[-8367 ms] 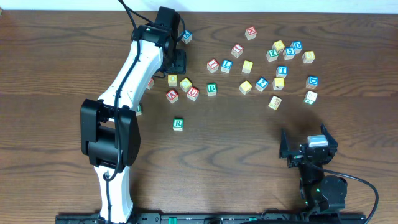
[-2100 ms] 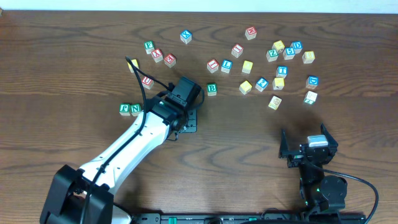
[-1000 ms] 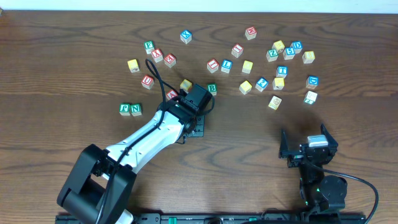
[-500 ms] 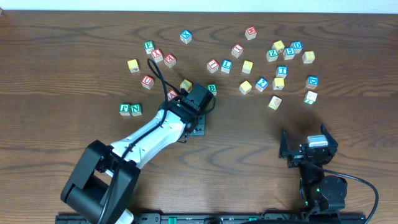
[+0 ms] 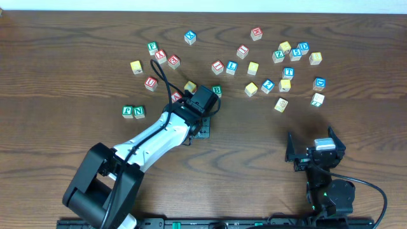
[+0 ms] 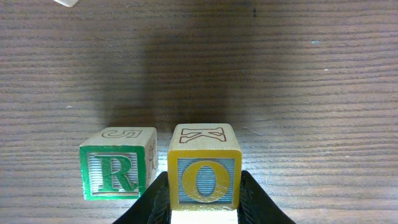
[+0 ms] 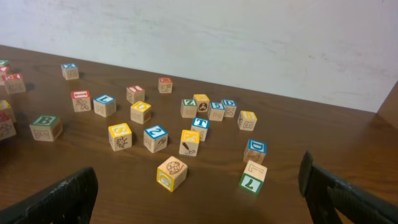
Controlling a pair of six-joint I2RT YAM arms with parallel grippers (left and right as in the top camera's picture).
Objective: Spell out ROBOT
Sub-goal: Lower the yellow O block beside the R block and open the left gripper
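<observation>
The jaws of your left gripper pinch the yellow O block by its two side faces. The green R block stands just beside it, to its left in the wrist view and outside the jaws. Your right gripper is spread wide, holding nothing. The green B block and blue T block lie well apart from it.

White left arm, black cable, black right end effector
</observation>
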